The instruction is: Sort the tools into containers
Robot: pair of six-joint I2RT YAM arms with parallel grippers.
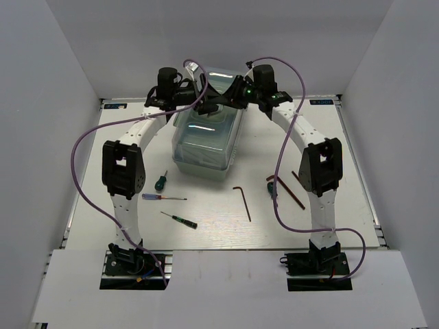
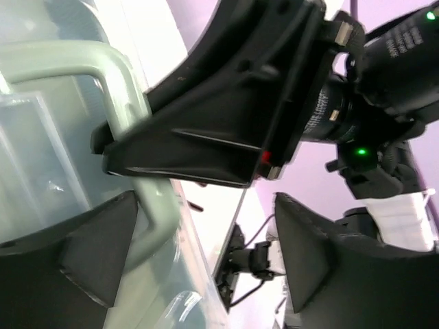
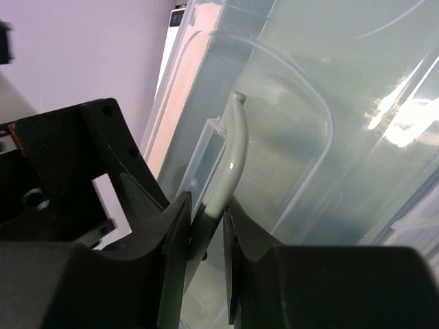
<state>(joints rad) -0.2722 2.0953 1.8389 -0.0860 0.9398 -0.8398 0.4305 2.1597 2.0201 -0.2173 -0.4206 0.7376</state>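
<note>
The pale green toolbox [image 1: 204, 140] with a translucent lid stands at the far middle of the table. Both grippers are over its top. My right gripper [image 3: 209, 212] is shut on the thin pale green handle [image 3: 232, 151] of the toolbox; it shows in the top view [image 1: 232, 94]. My left gripper [image 2: 206, 253] is open, with its jaws wide apart, and the handle [image 2: 123, 75] curves past its left finger [image 2: 96, 253]. On the table lie a green-handled screwdriver [image 1: 160, 181], a blue-purple one [image 1: 161, 197], a dark one [image 1: 180, 220] and a dark hex key [image 1: 243, 201].
Reddish-brown hex keys [image 1: 293, 193] lie by the right arm's elbow [image 1: 321, 168]. The left arm's elbow [image 1: 123, 168] stands beside the screwdrivers. White walls close in the table on three sides. The right gripper's body [image 2: 226, 103] fills the left wrist view.
</note>
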